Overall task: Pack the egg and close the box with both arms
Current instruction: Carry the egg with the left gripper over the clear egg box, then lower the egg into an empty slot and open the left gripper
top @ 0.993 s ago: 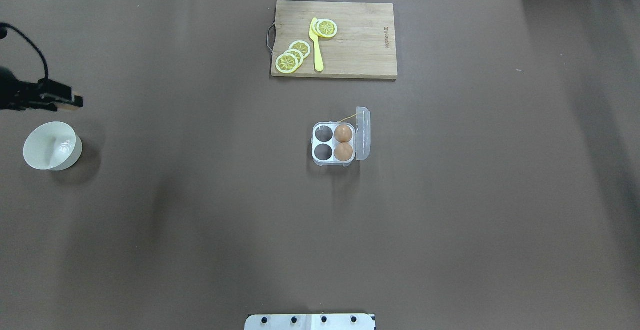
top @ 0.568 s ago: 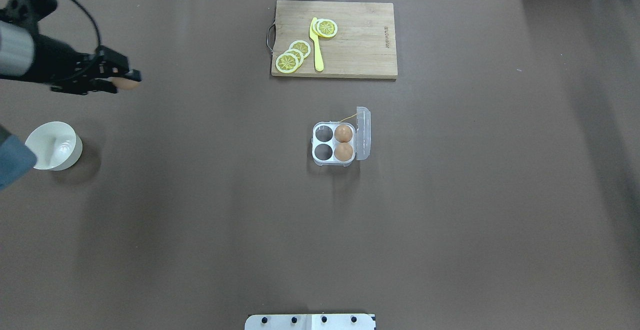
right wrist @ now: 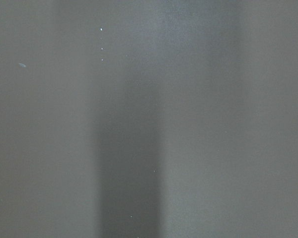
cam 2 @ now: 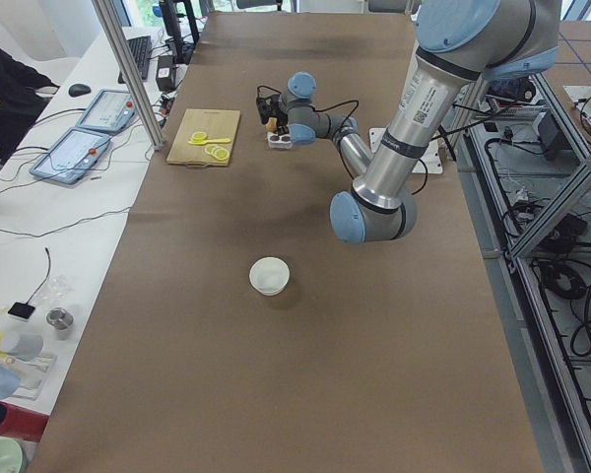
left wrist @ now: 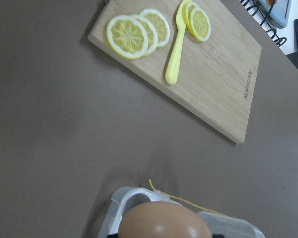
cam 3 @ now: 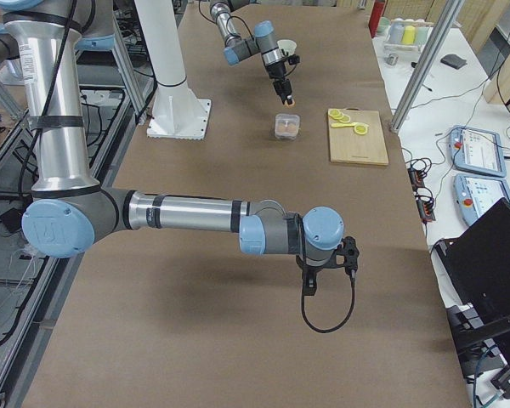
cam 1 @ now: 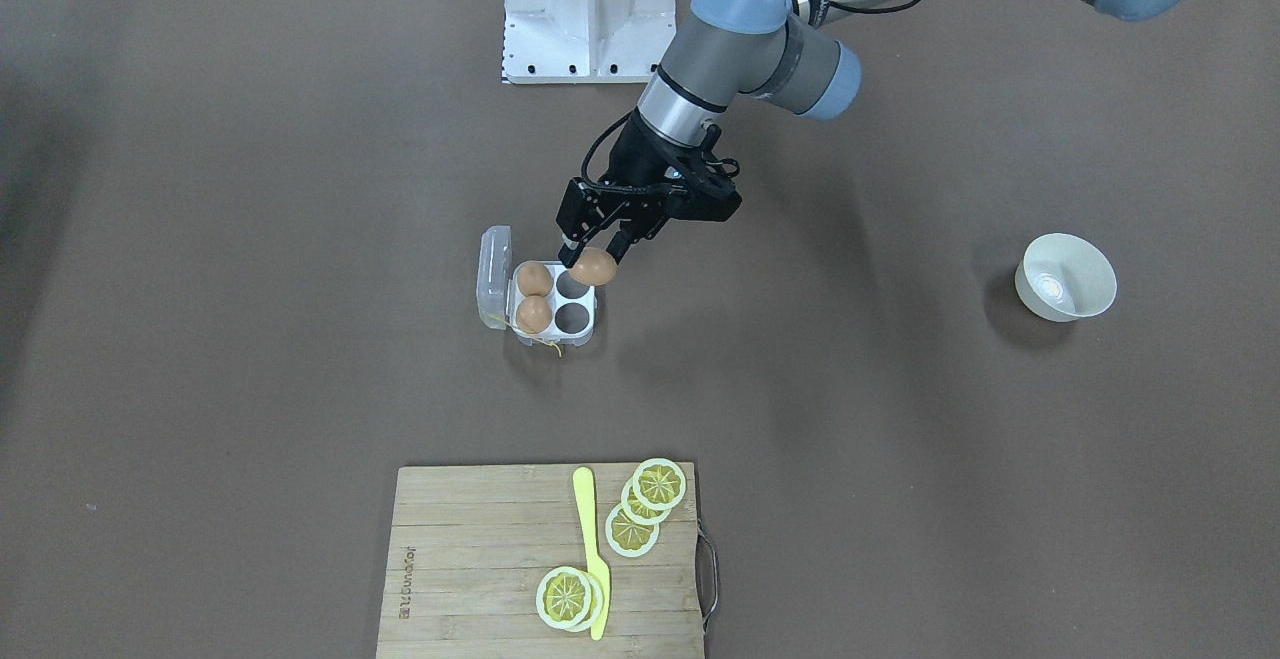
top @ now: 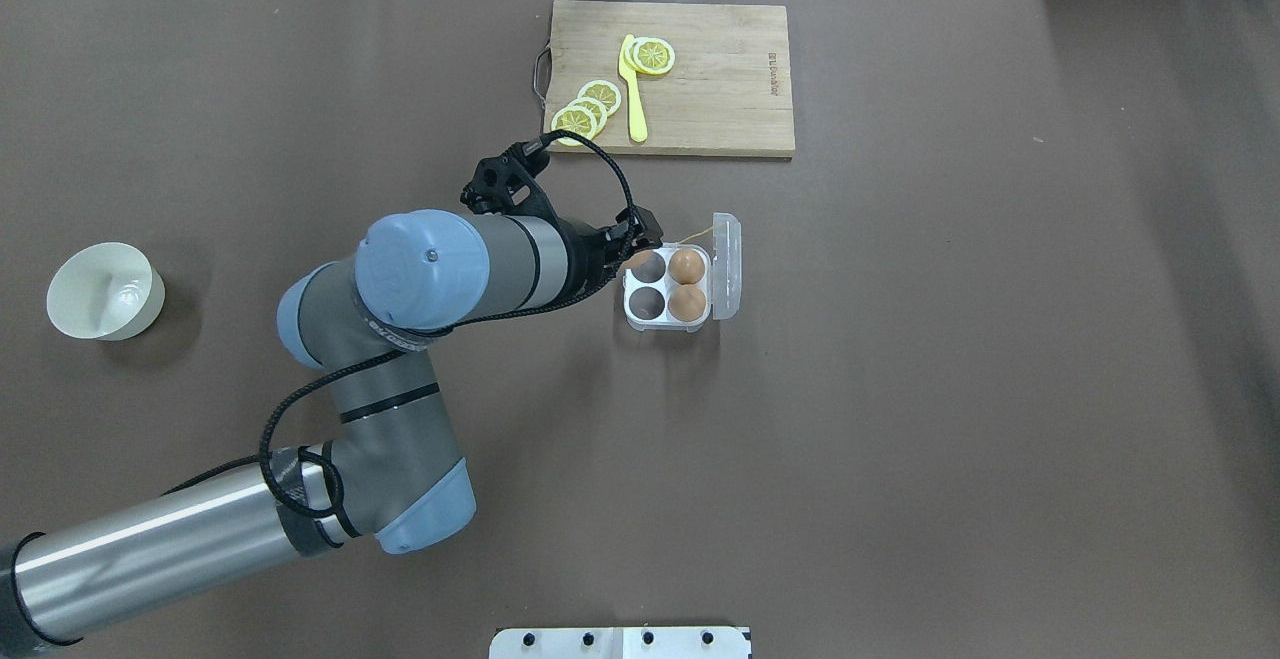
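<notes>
My left gripper (cam 1: pixel 592 251) is shut on an orange-brown egg (cam 1: pixel 596 267) and holds it just above the near empty cell of the clear four-cell box (cam 1: pixel 553 300). The box stands mid-table with its lid (cam 1: pixel 494 271) hinged open and upright. Two other brown eggs (cam 1: pixel 534 280) fill the cells beside the lid. The held egg fills the bottom of the left wrist view (left wrist: pixel 164 222), over the box rim (left wrist: pixel 120 199). My right gripper (cam 3: pixel 326 274) shows only in the exterior right view, low over bare table; I cannot tell if it is open or shut.
A cream bowl (top: pixel 105 291) stands at the table's left. A wooden cutting board (top: pixel 715 89) with lemon slices (top: pixel 588 109) and a yellow knife (top: pixel 633 89) lies behind the box. The white robot base (cam 1: pixel 585 9) is at the near edge.
My left arm has swung from the table's far left edge to the box, carrying the egg. The box and its two eggs have not moved.
</notes>
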### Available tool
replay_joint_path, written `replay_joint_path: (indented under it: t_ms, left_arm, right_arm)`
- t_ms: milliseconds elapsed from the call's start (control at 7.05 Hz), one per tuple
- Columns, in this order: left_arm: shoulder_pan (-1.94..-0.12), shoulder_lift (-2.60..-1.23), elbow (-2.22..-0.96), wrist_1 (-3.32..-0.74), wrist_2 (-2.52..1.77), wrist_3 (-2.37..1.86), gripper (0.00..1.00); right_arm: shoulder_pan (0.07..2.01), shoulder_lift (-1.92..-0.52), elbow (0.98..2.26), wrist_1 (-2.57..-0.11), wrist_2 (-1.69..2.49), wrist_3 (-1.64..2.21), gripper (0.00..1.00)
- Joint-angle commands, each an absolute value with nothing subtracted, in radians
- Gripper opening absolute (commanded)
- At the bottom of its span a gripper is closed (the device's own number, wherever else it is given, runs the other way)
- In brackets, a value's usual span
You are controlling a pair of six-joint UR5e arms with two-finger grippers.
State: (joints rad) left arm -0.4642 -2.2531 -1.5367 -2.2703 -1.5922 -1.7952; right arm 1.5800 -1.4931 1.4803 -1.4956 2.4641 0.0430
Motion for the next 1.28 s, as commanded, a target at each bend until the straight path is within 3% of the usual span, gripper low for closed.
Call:
replay_joint_path:
  t_ms: [0, 709, 851, 993, 1135]
  left_arm:
    - [-0.433, -2.267, -1.454, -2.336, -1.563, -1.804, 0.39]
    - [-0.426, -2.269, -1.454, -2.359, -1.563, -1.805, 0.43]
    - [-0.426, -2.269, -1.454, -2.359, -1.563, -1.805, 0.79]
    - [-0.426, -2.269, -1.453, -2.359, -1.563, -1.801, 0.97]
    - [-0.426, -2.267, -1.454, -2.359, -1.563, -1.801, 0.97]
  right_arm:
    - [1.580, -1.493, 1.480, -1.496, 2.464, 0.043, 1.00]
    - [1.580, -1.493, 1.482, -1.494, 2.465, 0.043, 1.00]
    - [1.580, -1.491, 1.482, -1.496, 2.465, 0.043, 1.00]
    - [1.580, -1.490, 1.482, -1.496, 2.464, 0.043, 1.00]
    - [1.580, -1.489, 1.482, -1.496, 2.465, 0.043, 1.00]
